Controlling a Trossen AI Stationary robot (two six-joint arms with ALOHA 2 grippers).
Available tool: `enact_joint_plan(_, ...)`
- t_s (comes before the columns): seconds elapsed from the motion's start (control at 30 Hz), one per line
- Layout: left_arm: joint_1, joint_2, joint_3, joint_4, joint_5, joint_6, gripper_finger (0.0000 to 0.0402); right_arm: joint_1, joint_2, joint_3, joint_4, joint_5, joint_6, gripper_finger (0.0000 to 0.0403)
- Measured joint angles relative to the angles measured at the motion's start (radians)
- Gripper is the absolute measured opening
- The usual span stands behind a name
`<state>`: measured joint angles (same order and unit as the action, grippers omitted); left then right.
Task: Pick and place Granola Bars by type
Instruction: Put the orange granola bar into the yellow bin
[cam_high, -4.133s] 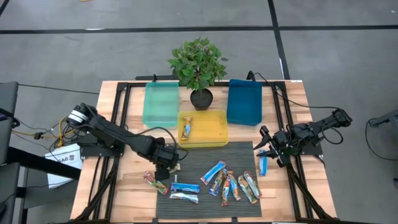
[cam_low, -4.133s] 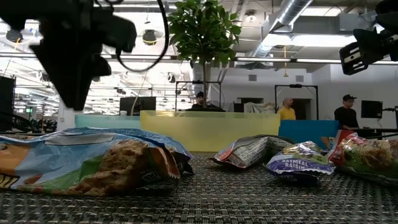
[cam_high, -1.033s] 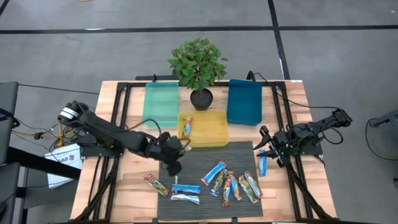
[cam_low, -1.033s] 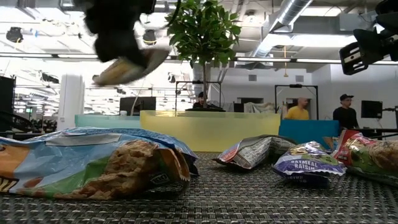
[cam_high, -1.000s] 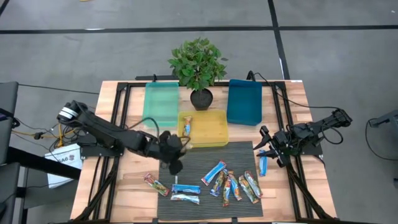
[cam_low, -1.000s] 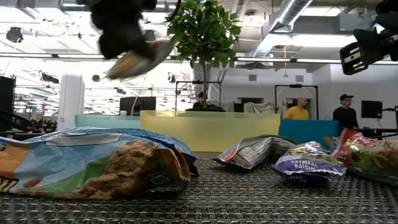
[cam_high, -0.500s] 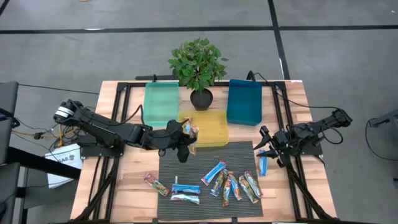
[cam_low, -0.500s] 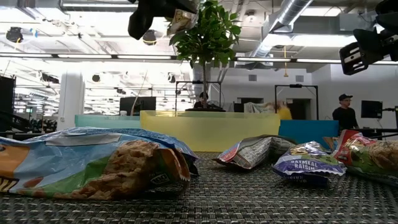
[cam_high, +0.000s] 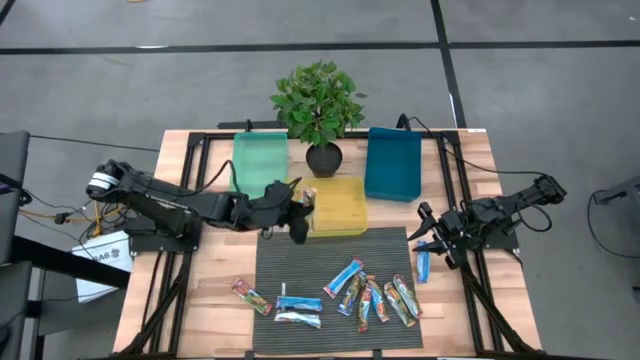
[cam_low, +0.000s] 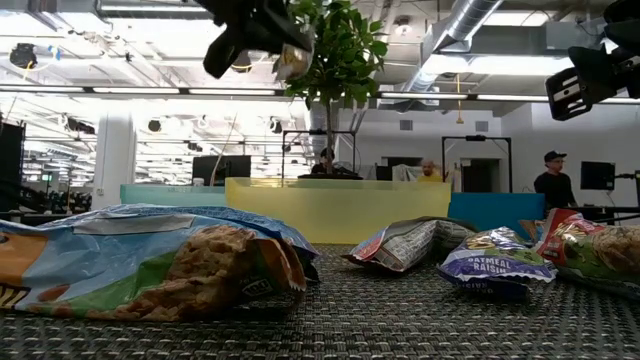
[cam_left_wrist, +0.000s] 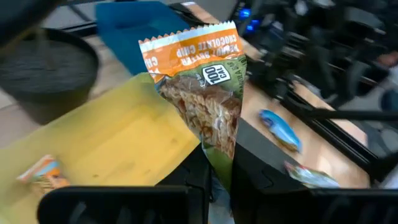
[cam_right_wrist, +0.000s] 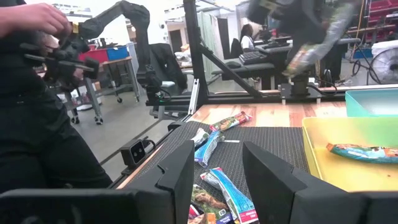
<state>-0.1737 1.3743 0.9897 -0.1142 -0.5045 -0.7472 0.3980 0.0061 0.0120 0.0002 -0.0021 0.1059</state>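
Observation:
My left gripper (cam_high: 300, 215) is shut on a green-orange granola bar (cam_left_wrist: 202, 93), held in the air over the left end of the yellow tray (cam_high: 342, 208). It also shows high in the low view (cam_low: 270, 35). A blue-orange bar (cam_right_wrist: 364, 151) lies flat in the yellow tray. Several blue, red-orange and green-orange bars (cam_high: 370, 295) lie flat on the dark ribbed mat (cam_high: 330, 250). My right gripper (cam_high: 425, 240) is open and empty at the mat's right edge, beside a blue bar (cam_high: 423, 265). My left gripper pinches one end of the wrapper (cam_left_wrist: 219, 146) between its two fingers. The fingers come from the table's left, and the bar sticks out ahead of them along their line. The bar is lifted clear over the yellow tray's left end.
A teal bin (cam_high: 259, 165) stands at the back left and a blue bin (cam_high: 393, 162) at the back right. A potted plant (cam_high: 320, 105) stands between them, behind the yellow tray. Black frame rails run along both table sides. People stand in the room beyond.
My left gripper has carried the green-orange bar up and away from the mat's far left corner, toward the table's far and right edges, to the yellow tray's left end. It is now shut on the bar, which is clear of the table.

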Motion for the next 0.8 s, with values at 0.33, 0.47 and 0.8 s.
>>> enact_joint_plan(0.33, 0.147, 0.001, 0.000, -0.099, -0.002, -0.099, 0.0027, 0.000, 0.000, 0.000, 0.000, 0.000, 0.000, 0.0130)
enact_joint_plan(0.47, 0.160, 0.001, 0.000, -0.099, 0.000, -0.099, 0.0027, 0.000, 0.000, 0.000, 0.000, 0.000, 0.000, 0.0130)
enact_joint_plan(0.8, 0.214, 0.127, 0.002, -0.077, 0.118, -0.156, 0.0027, 0.000, 0.000, 0.000, 0.000, 0.000, 0.000, 0.0130)
